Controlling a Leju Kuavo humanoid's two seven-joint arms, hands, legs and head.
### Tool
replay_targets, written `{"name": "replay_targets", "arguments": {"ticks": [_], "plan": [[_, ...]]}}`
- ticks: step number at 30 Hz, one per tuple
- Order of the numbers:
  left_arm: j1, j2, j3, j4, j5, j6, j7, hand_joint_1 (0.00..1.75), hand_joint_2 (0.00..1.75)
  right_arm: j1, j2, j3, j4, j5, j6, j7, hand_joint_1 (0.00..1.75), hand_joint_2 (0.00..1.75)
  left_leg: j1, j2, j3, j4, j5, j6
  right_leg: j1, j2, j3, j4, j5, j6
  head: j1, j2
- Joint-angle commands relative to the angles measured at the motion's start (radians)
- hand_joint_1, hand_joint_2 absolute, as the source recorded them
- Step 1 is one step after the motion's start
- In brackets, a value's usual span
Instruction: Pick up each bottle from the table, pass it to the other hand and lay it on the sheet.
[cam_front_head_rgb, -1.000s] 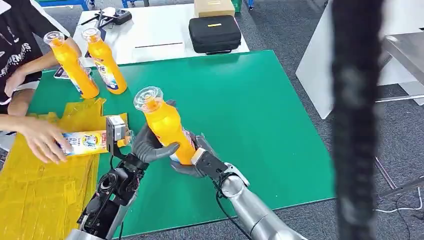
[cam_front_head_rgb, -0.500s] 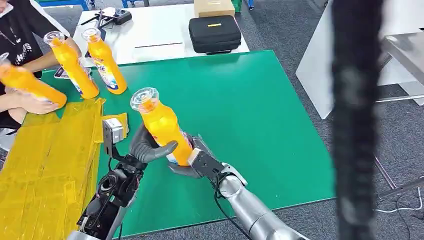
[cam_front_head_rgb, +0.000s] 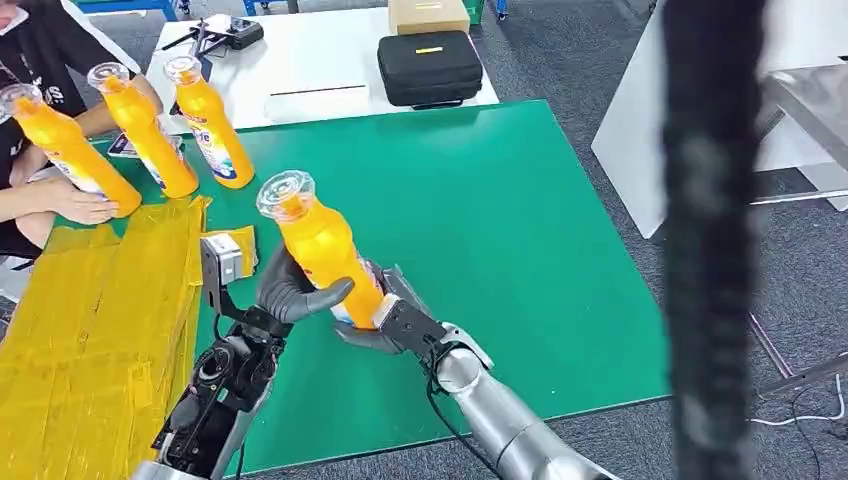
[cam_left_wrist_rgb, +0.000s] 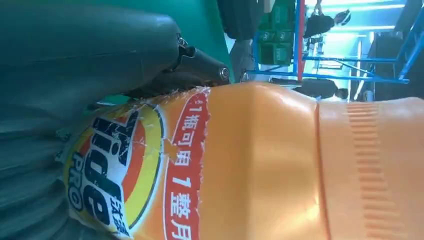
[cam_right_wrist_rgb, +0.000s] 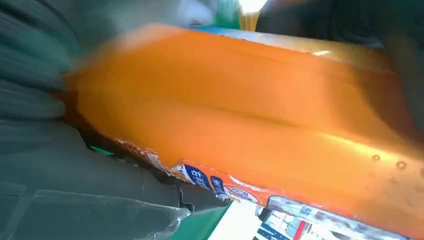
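Orange plastic bottle with clear cap and printed label (cam_front_head_rgb: 322, 250): held above the green surface (cam_front_head_rgb: 500, 220), tilted, cap toward the far left, between both our hands. Our left hand (cam_front_head_rgb: 292, 290) wraps the lower body from the left; our right hand (cam_front_head_rgb: 385, 318) cups the base and label from the right. Both hands grasp this one bottle; in the wrist views its orange body lies against each palm.

Yellow plastic sheet (cam_front_head_rgb: 90, 320): spread on the left part of the surface, just left of our left arm.

Other stock: two matching orange bottles (cam_front_head_rgb: 205, 125) upright at the far left of the surface; a third (cam_front_head_rgb: 70, 150) steadied by a person's hand (cam_front_head_rgb: 75, 203) near the sheet's far edge.

Step in hand, as we judge it: the hand-over. Next move calls for the right hand to let go, then the left to carry the bottle over and lay it on its side on the sheet.
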Motion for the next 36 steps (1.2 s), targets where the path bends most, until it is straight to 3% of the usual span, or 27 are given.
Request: {"name": "replay_targets", "arguments": {"ticks": [1,3,5,7,10,11,15,16,17,18,21,26,27,30,33,36], "plan": [[-0.063,-0.002,0.004,-0.031,-0.394,0.390,-0.021,1.75,1.75,0.044,-0.049,-0.026,-0.141,-0.023,-0.048,0.025,0.00,1.75,0.001,-0.002,0.002,0.001,-0.002,-0.002,0.001,-0.003,0.003,0.001,-0.002,0.000,0.000,0.000],[-0.059,0.007,0.028,-0.047,-0.700,0.610,0.022,1.75,1.75,0.086,-0.076,-0.050,-0.269,0.008,-0.077,0.058,0.00,1.75,0.001,-0.002,0.002,0.001,-0.002,-0.003,0.001,-0.003,0.003,0.001,-0.003,0.000,-0.001,0.000],[-0.055,0.023,0.058,-0.049,-0.802,0.661,0.043,1.75,1.75,0.111,-0.092,-0.074,-0.342,0.019,-0.085,0.083,0.00,1.75,0.001,-0.002,0.003,0.001,-0.002,-0.003,0.001,-0.004,0.004,0.001,-0.003,0.000,0.001,0.000],[-0.065,0.050,0.073,-0.016,-1.077,0.762,0.115,1.75,1.75,0.152,-0.103,-0.122,-0.434,0.000,-0.114,0.120,0.00,1.75,0.000,0.001,0.005,0.001,-0.003,-0.003,0.000,-0.001,0.005,0.001,-0.003,0.000,-0.001,0.000],[-0.093,0.082,0.094,0.046,-1.294,0.785,0.181,1.75,1.75,0.174,-0.130,-0.161,-0.492,-0.017,-0.150,0.130,0.00,1.75,0.000,-0.003,0.003,0.000,-0.002,-0.003,0.001,-0.005,0.004,0.000,-0.003,0.000,0.001,0.000],[-0.107,0.097,0.100,0.080,-1.389,0.797,0.220,1.75,1.75,0.185,-0.135,-0.169,-0.510,-0.021,-0.162,0.128,0.00,1.75,0.002,-0.003,0.009,0.003,-0.006,-0.006,0.002,-0.006,0.010,0.003,-0.007,-0.001,0.000,0.000],[-0.139,0.149,0.146,0.197,-1.654,0.819,0.325,1.75,1.75,0.217,-0.151,-0.186,-0.553,-0.024,-0.192,0.123,0.00,1.75,0.001,0.000,0.006,0.000,-0.003,-0.004,0.001,-0.002,0.006,0.000,-0.002,-0.001,0.001,0.000],[-0.145,0.159,0.165,0.225,-1.731,0.781,0.392,1.75,1.75,0.225,-0.153,-0.187,-0.561,-0.023,-0.197,0.123,0.00,1.75,0.000,0.000,0.004,-0.001,-0.001,-0.003,0.000,-0.001,0.004,0.000,-0.001,0.000,0.000,0.000],[-0.169,0.230,0.086,0.264,-1.784,0.734,0.530,1.75,1.75,0.237,-0.156,-0.190,-0.571,-0.020,-0.201,0.123,0.00,1.75,0.001,0.001,0.007,0.000,-0.003,-0.004,0.001,-0.002,0.007,0.000,-0.003,-0.001,0.000,0.000],[-0.189,0.266,0.009,0.298,-1.784,0.701,0.618,1.75,1.75,0.244,-0.158,-0.191,-0.575,-0.017,-0.203,0.122,0.00,1.75,0.001,0.001,0.004,-0.001,-0.002,-0.003,0.001,-0.001,0.004,0.000,-0.002,-0.001,0.000,0.000],[-0.257,0.302,-0.086,0.468,-1.784,0.620,0.699,1.75,1.75,0.254,-0.161,-0.196,-0.583,-0.014,-0.209,0.122,0.00,1.75,0.001,-0.001,0.006,0.000,-0.002,-0.004,0.001,-0.003,0.006,0.000,-0.003,-0.001,0.000,0.000],[-0.298,0.304,-0.148,0.561,-1.784,0.588,0.758,1.75,1.75,0.244,-0.155,-0.195,-0.575,-0.010,-0.208,0.121,0.00,1.75,0.001,0.001,0.003,0.000,-0.001,-0.003,0.001,-0.001,0.002,0.000,-0.001,-0.001,0.000,0.000],[-0.298,0.281,-0.081,0.590,-1.779,0.554,0.756,1.75,1.75,0.242,-0.153,-0.195,-0.576,-0.007,-0.207,0.123,0.00,1.75,0.002,0.001,0.005,0.001,-0.003,-0.004,0.002,-0.002,0.005,0.001,-0.003,-0.001,0.000,0.000],[-0.329,0.262,-0.034,0.716,-1.779,0.458,0.783,1.75,1.75,0.232,-0.142,-0.192,-0.572,0.010,-0.192,0.137,0.00,1.75,0.001,0.002,0.003,0.000,-0.001,-0.003,0.001,0.000,0.002,0.000,-0.001,-0.001,0.000,0.000],[-0.340,0.243,0.055,0.782,-1.781,0.473,0.744,1.75,1.75,0.214,-0.132,-0.191,-0.554,0.021,-0.185,0.146,0.00,1.75,0.002,0.004,0.006,0.001,-0.003,-0.005,0.001,0.002,0.006,0.001,-0.003,-0.001,0.000,0.000],[-0.337,0.238,0.067,0.787,-1.784,0.493,0.736,1.73,1.75,0.213,-0.131,-0.192,-0.551,0.022,-0.184,0.147,0.00,1.75,0.001,0.002,0.003,0.001,-0.001,-0.004,0.001,-0.001,0.003,0.001,-0.002,-0.001,0.000,0.000]]}}
